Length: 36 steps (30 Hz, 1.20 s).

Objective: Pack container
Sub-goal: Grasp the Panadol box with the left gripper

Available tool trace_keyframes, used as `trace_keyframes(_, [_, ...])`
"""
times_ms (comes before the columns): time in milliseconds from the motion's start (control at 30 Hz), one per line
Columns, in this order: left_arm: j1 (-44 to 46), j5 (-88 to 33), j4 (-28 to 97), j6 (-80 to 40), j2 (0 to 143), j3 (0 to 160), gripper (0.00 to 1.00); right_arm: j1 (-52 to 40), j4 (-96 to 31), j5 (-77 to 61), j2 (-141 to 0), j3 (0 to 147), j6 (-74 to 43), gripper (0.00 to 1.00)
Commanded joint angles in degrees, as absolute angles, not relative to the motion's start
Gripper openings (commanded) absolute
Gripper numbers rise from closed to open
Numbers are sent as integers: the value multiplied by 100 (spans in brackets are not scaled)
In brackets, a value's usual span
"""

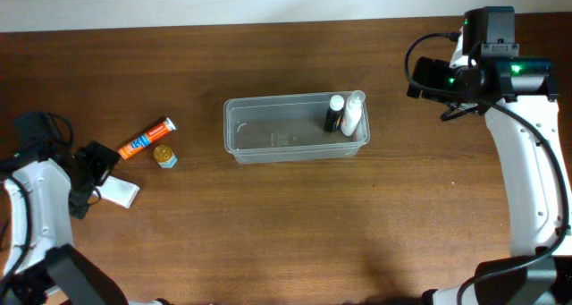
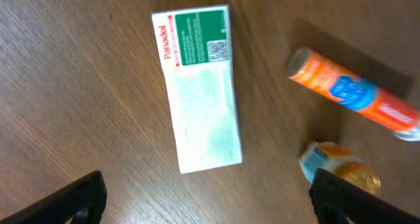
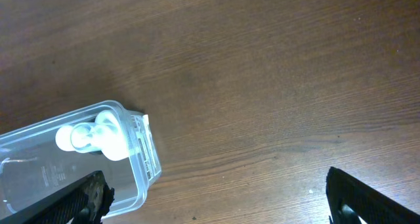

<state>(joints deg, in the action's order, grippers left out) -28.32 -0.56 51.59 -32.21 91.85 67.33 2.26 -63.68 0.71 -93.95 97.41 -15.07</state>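
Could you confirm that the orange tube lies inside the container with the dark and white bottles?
No: the overhead view shows the orange tube lying on the table, left of the container; only the dark bottle and the white bottle are inside it.

The container (image 1: 268,137) — a clear plastic tub with rounded corners and a rim — sits upright and lidless, below and to the left of the right gripper (image 3: 220,207). Its near end holds a dark bottle (image 1: 334,114) and a white bottle (image 1: 352,115).
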Motion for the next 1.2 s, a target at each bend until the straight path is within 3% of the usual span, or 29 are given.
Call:
trace_keyframes(0, [-2856,134,5006,-3627,9295,6447,99,228,-6368,47,-9402,9767,-1551,98])
trace_keyframes(1033, [-2856,163,3597,-3465,10130,5811,99,228,-6368,49,-9402,9767,-1551,98])
trace_keyframes(1167, [-2856,161,3551,-3168,10130,5811,92,228,-6368,49,-9402,9767,-1551,98])
